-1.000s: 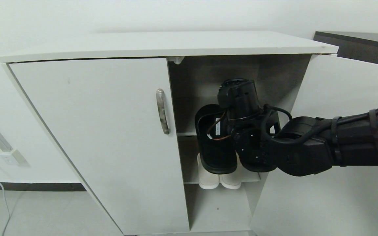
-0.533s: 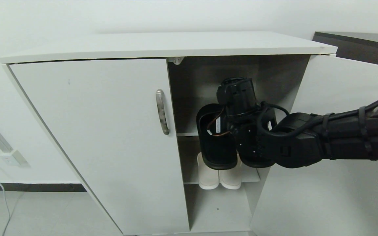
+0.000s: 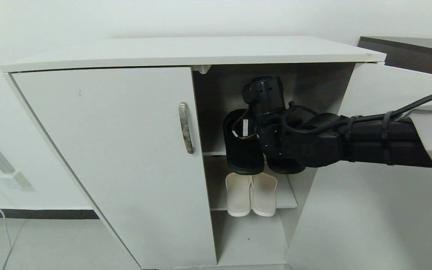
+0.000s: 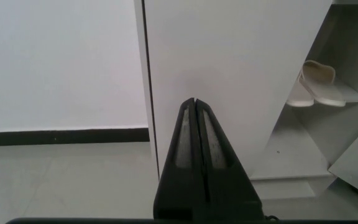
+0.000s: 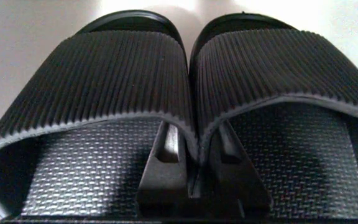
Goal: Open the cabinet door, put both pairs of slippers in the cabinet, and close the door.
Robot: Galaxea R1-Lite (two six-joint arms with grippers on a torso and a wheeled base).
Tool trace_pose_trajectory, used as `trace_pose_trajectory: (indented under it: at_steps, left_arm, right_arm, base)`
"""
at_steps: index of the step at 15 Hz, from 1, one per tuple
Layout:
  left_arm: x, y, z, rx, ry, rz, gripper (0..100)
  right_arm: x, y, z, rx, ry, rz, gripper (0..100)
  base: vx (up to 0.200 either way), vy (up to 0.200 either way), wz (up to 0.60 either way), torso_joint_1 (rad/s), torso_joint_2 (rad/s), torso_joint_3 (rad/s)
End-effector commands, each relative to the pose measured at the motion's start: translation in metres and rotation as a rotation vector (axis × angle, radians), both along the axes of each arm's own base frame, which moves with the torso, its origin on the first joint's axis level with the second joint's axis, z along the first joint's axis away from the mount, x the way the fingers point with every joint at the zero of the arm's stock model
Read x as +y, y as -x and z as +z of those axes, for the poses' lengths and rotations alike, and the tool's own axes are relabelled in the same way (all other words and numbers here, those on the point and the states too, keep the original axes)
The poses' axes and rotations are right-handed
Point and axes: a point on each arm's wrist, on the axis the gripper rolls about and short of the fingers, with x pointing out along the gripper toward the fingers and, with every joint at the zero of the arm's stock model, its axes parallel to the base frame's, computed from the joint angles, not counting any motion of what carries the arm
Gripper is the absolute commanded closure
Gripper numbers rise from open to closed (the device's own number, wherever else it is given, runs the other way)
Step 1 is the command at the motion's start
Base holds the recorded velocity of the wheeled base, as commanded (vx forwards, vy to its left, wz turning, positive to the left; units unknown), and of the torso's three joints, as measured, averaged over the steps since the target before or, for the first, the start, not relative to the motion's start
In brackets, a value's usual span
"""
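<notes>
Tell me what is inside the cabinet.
White slippers lie side by side on a shelf. The right gripper holds black slippers in the opening above them. The closed left door hides the cabinet's other half.

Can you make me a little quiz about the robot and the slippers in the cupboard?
1. True or false: The white slippers lie on a shelf inside the cabinet.
2. What is the right gripper holding? A) the black slippers B) a door handle C) nothing
3. Fill in the gap: The left door is ____.
Key: 1 true; 2 A; 3 shut.
</notes>
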Motion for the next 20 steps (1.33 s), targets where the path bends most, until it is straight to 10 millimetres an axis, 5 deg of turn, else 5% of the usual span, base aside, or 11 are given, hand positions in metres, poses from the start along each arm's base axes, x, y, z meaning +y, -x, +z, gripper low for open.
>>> trace_pose_trajectory:
  at_steps: [1, 17, 18, 20]
  left_arm:
    - [0.000, 0.000, 0.000, 0.000, 0.000, 0.000, 100]
    - [0.000, 0.000, 0.000, 0.000, 0.003, 0.002, 100]
    - [0.000, 0.000, 0.000, 0.001, 0.003, 0.002, 100]
    - [0.000, 0.000, 0.000, 0.001, 0.003, 0.002, 100]
  right_arm:
    - [0.003, -0.009, -0.004, 0.000, 0.004, -0.009, 100]
    - [0.000, -0.022, -0.007, 0.015, 0.004, 0.000, 100]
    - [0.000, -0.022, -0.007, 0.016, 0.005, 0.000, 0]
    - [-0.001, -0.021, -0.009, 0.029, 0.016, 0.000, 0]
  base:
    - [0.000, 0.000, 0.00, 0.000, 0.00, 0.000]
    - [0.000, 0.000, 0.00, 0.000, 0.00, 0.000]
    - [0.000, 0.000, 0.00, 0.000, 0.00, 0.000]
    - [0.000, 0.000, 0.00, 0.000, 0.00, 0.000]
